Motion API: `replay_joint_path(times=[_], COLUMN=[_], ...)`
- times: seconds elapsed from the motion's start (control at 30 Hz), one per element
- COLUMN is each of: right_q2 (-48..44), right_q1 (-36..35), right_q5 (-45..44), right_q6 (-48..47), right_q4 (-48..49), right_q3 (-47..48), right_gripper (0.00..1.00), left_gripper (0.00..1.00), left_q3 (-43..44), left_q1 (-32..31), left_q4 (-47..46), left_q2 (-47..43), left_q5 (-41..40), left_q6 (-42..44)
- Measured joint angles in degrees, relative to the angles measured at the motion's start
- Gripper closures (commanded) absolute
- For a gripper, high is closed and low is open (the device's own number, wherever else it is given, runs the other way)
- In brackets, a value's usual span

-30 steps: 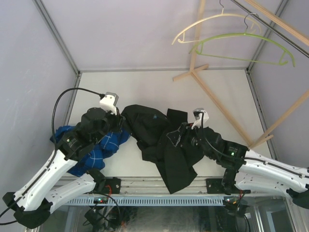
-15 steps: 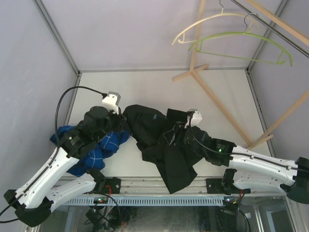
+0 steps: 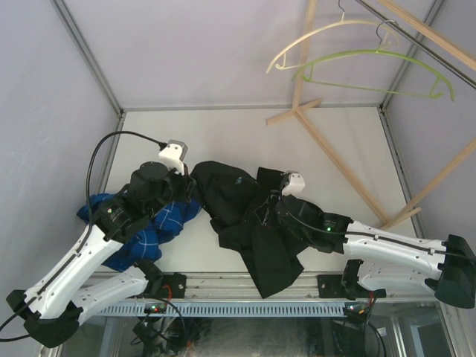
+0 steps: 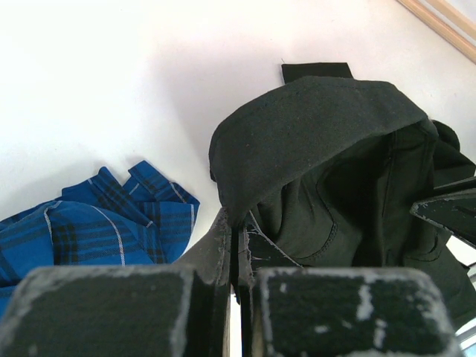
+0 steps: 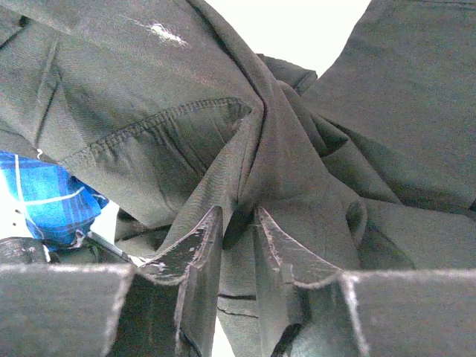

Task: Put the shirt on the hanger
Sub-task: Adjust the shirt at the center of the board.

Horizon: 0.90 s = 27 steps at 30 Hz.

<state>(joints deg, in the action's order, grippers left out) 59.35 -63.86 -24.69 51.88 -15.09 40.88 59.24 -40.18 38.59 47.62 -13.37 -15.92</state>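
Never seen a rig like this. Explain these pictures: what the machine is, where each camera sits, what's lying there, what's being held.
Two white-and-black robot arms are bolted at the near edge of a white table. The wide picture looks down from above and behind them. The two close-ups come from wrist cameras, looking past each arm's own fingers. A crumpled black long-sleeved shirt lies mid-table, with a blue plaid shirt beside it on the left. The left gripper pinches the black shirt's edge, and the right gripper is closing on a fold of it. A thin lime-green hanger and a cream hanger hang at the far right by a wooden rack.
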Motion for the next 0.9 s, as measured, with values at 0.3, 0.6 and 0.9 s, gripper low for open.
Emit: replay_joint_path(times=[0.3, 0.6, 0.9], right_q2=[-2.1, -6.6, -5.6], right_q1=[0.0, 1.2, 4.3], right_q5=[-1.7, -4.8, -5.5], right_q6=[-1.4, -11.7, -27.0], right_q4=[-1.4, -9.2, -13.3], right_q3=[0.0, 13.8, 38.3], right_gripper=[1.00, 1.00, 1.00], left_gripper=[1.00, 1.00, 1.00], left_q3=[0.0, 7.6, 30.8], left_q1=[0.0, 0.0, 0.0], left_q4=[0.0, 1.2, 1.3], left_q2=[-0.6, -1.0, 6.4], left_q5=[-0.2, 0.0, 3.2], left_q6=[0.0, 0.3, 1.1])
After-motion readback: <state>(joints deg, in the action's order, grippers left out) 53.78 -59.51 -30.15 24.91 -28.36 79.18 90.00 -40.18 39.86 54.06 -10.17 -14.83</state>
